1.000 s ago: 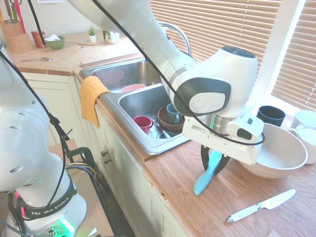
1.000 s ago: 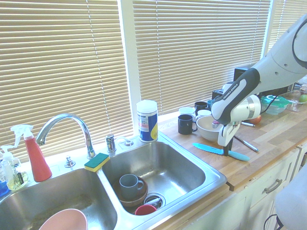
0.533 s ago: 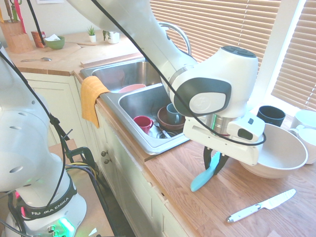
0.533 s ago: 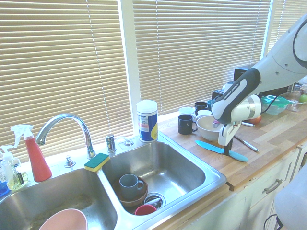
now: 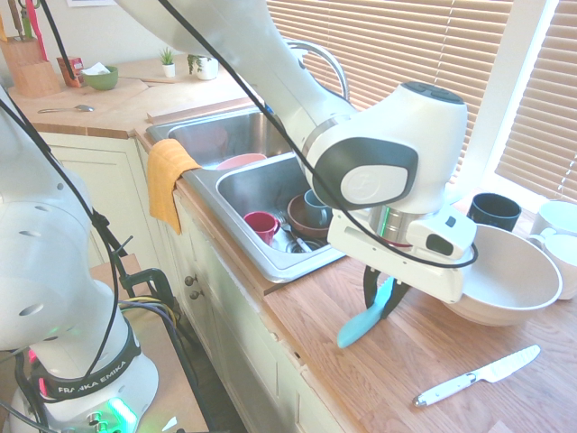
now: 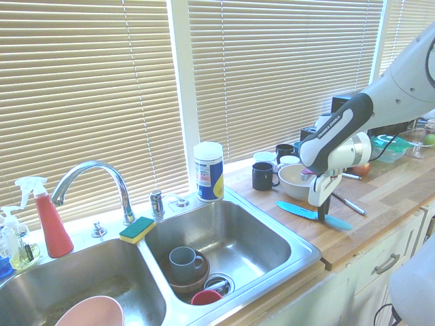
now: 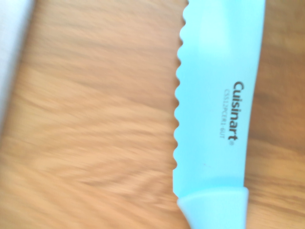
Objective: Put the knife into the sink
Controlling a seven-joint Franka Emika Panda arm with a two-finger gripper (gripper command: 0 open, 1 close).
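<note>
Your tool (image 5: 379, 300) is pinching the knife (image 5: 362, 321) near mid-length, just above the tabletop (image 5: 379, 379), handle drooping below it. It looks light, stiff and slick; the sink (image 6: 272, 268) lies well aside.

The wooden countertop (image 5: 379, 361) carries a white-handled knife (image 5: 476, 376), a big white bowl (image 5: 505, 281) and mugs (image 6: 262, 176).

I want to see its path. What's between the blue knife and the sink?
Only bare wooden countertop lies between the knife and the sink, shown in the second exterior view.
</note>
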